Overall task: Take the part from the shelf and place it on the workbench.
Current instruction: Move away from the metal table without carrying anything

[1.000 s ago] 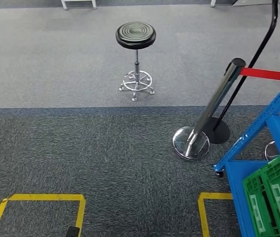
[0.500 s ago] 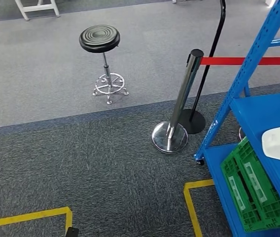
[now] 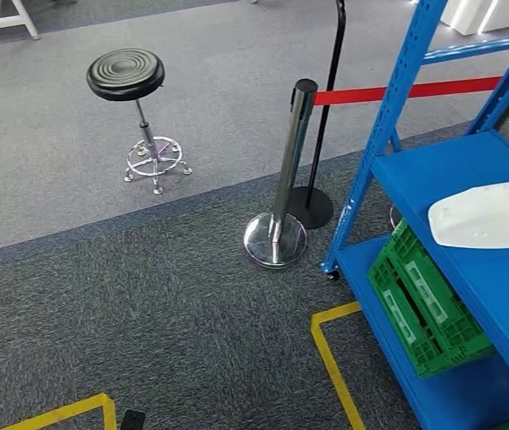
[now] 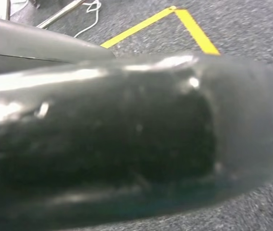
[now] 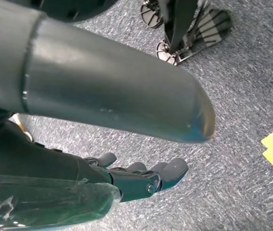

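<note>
Head view gave me yellow floor tape (image 3: pixel 336 363) nearest, then the blue shelf (image 3: pixel 401 98) on the right, the white part (image 3: pixel 483 215) lying untouched on its middle level above a green crate (image 3: pixel 427 309). My right hand (image 5: pixel 142 180) hung empty over carpet, fingers loosely extended; the left I couldn't tell. Farther left stood a post (image 3: pixel 292 157) and stool (image 3: pixel 126 76). Fetching and placing both remained.

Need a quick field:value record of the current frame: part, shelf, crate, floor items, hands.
part: white part lying on the blue shelf, middle level
crate: green crate tilted on the bottom level
floor: stool, chrome post with red belt, yellow tape
right hand: right hand hanging over carpet, fingers extended, holds nothing
left hand: cannot tell
</note>
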You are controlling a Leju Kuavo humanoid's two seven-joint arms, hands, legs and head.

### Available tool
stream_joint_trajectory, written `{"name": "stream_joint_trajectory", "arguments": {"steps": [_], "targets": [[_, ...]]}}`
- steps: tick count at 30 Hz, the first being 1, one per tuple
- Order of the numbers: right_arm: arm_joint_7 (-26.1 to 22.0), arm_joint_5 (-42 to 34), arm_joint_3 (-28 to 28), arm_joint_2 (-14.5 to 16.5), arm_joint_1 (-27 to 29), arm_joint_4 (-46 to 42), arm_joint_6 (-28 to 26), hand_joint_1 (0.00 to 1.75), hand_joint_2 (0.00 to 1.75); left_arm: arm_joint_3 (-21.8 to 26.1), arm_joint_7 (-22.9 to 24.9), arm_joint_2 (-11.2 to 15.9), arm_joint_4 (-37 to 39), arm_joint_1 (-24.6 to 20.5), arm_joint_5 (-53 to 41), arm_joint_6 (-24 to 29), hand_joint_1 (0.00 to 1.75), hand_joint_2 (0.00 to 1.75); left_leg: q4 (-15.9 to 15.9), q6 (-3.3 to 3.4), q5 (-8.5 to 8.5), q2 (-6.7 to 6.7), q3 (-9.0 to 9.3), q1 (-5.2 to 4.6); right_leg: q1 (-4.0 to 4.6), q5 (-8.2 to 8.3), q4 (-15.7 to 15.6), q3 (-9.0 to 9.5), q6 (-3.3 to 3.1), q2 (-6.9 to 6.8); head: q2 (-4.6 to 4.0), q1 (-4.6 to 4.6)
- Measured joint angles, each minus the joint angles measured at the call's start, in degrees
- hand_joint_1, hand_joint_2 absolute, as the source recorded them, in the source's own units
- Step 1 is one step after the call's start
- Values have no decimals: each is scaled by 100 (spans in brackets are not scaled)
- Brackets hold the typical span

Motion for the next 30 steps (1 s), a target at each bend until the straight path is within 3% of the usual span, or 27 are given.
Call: {"name": "stream_joint_trajectory", "arguments": {"steps": [2,4,6,8,10,11,12,14,15,16,18,20,22,24,26,27,28,30], "targets": [[0,8,1,-2,-24,0,0,0,0,9,-1,2,0,-4,-1,0,0,0,43,-54,-30,108,6,-43,19,19,-260,147,-93,-104,0,-9],[1,9,1,-2,-14,1,1,0,0,15,-2,4,0,-16,-3,0,0,0,65,-99,-58,166,22,-37,11,41,-257,136,-180,27,0,-21],[5,11,-1,-2,-5,1,1,0,0,16,-4,5,0,-25,-7,0,0,0,290,-169,-258,-62,-55,-2,-9,71,-267,125,-244,143,0,-36],[9,16,-3,-2,-20,1,1,0,0,19,-7,5,0,-11,-9,0,0,0,939,-220,-649,-351,-333,30,-14,94,-269,105,-290,277,0,-58],[8,21,-3,-2,-25,1,2,0,0,24,-7,5,0,11,-9,0,0,0,1575,-223,-882,-417,-627,38,-9,105,-266,90,-309,430,0,-60],[8,24,-3,-3,-16,1,3,0,0,27,-7,6,0,16,-9,0,0,0,1658,-210,-835,-424,-676,38,-6,108,-265,91,-312,507,0,-59],[11,28,-3,-3,-8,1,3,0,0,29,-8,8,0,17,-9,0,0,0,1526,-187,-677,-443,-626,38,-2,110,-264,97,-311,583,0,-58],[19,35,-3,-3,-3,1,5,0,0,32,-14,13,0,15,-9,0,0,0,954,-120,-260,-548,-381,34,5,115,-264,115,-304,713,0,-60],[23,37,-3,1,-5,1,7,0,0,33,-18,19,0,15,-9,1,0,0,647,-76,-101,-676,-249,31,3,119,-264,117,-296,764,0,-57],[25,38,-3,4,-11,2,10,0,0,34,-21,25,0,16,-9,2,0,0,431,-39,-17,-789,-161,34,7,124,-259,109,-283,814,0,-57],[26,40,-3,11,-21,3,16,0,0,37,-29,36,0,9,-9,4,0,0,179,10,-3,-906,-70,32,0,147,-250,56,-229,915,0,-63],[27,42,-3,10,-12,3,17,0,0,38,-38,33,0,-6,-10,4,0,0,78,17,-15,-814,-46,48,-10,177,-260,-5,-150,1001,0,-72],[28,43,-4,8,6,3,17,0,0,43,-47,31,0,-14,-10,5,0,0,-15,38,31,-690,-21,76,4,75,-122,-109,-89,851,0,-48],[30,45,-5,7,-1,3,18,0,0,48,-54,31,0,-7,-11,5,0,0,-59,62,56,-538,-11,71,13,-264,452,-390,-53,568,0,-11],[31,49,-5,5,-10,3,21,0,0,49,-57,32,0,6,-11,4,0,0,-56,69,56,-378,-23,52,2,-575,1157,-714,-22,441,0,4],[31,51,-5,4,-4,3,22,0,0,50,-57,34,0,9,-11,3,0,0,-54,68,55,-303,-25,46,-1,-597,1305,-770,-10,416,0,3],[31,54,-5,2,5,3,24,0,0,51,-57,35,0,5,-11,3,0,0,-52,64,52,-233,-25,44,-3,-511,1231,-712,-2,391,0,5],[28,60,-7,-7,16,3,27,0,0,52,-58,33,0,-6,-11,3,0,0,-42,41,37,-115,-11,42,-4,-163,530,-296,-4,249,0,6]]}}
